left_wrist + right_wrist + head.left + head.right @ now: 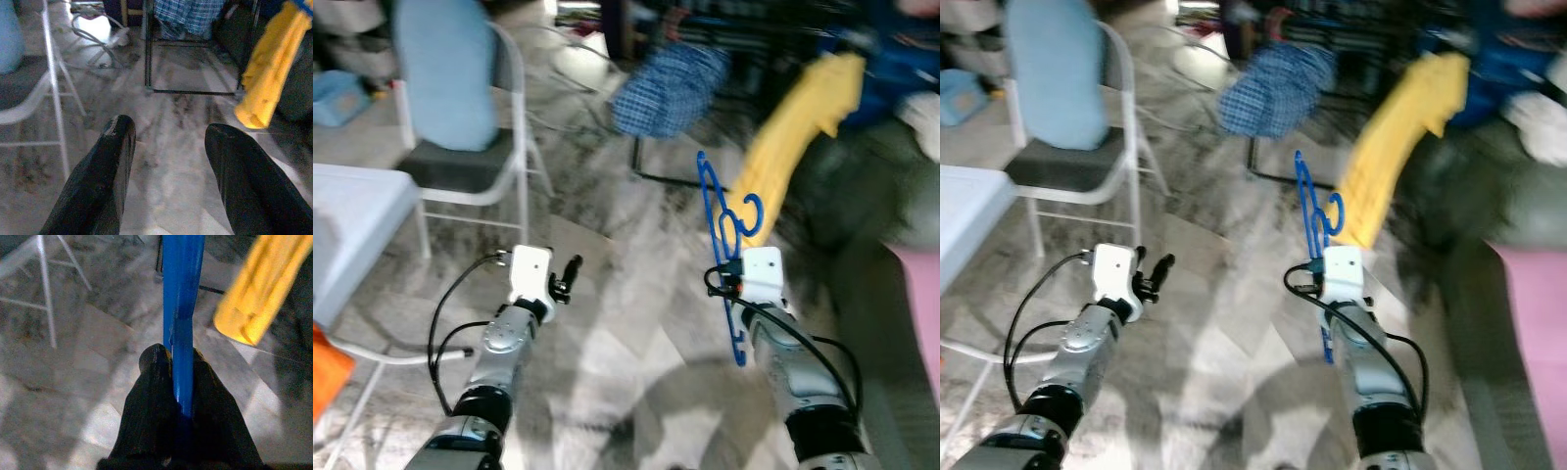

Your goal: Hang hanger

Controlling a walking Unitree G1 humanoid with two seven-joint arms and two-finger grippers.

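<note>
The right hand (182,369) is clamped on the blue hanger (722,233), its two black fingers (151,396) pressed against either side of the plastic so that no gap shows between them. The hanger stands nearly upright out of the grip, long axis running up and away from the robot, with its hook (751,211) curling at mid-height toward the far right. Straight beyond it, farther off, a yellow garment (800,132) hangs down, and to its left a blue checked garment (668,86) droops over a dark rack (190,49); that rack looks like the place to hang from, though its rail is too blurred to make out. So the target lies ahead and a little left of the held hanger, toward the middle between the arms, and the move probably calls for going closer and lifting the hook over a bar. The left hand (168,142) is spread wide and holds nothing, held out low over the grey floor (626,323), near a white folding chair (499,166) at far left.
</note>
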